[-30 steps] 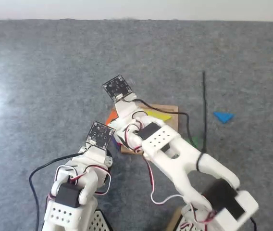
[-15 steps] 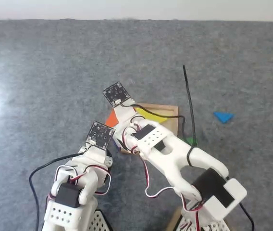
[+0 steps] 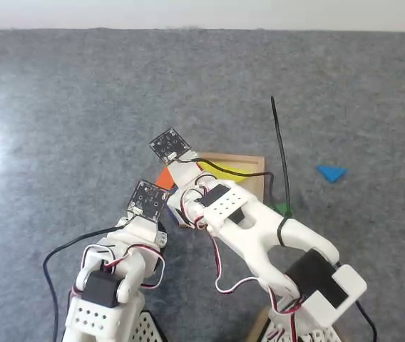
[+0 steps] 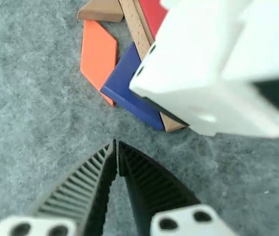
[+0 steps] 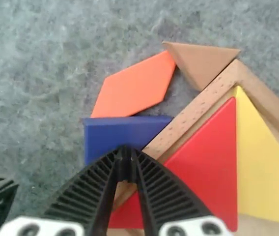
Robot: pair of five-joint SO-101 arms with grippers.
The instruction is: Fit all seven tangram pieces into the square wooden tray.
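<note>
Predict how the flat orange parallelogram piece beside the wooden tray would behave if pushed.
The orange parallelogram piece looks rigid and lies flat, so it would probably slide, not roll or tip. The fuzzy grey table covering may drag on it. Its low edges likely resist pinching.

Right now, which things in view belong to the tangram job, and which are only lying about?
Belong to the job: wooden tray, red triangle, yellow triangle, dark blue piece, orange parallelogram, brown triangle, light blue triangle, green piece.
Only lying about: grey mat.
</note>
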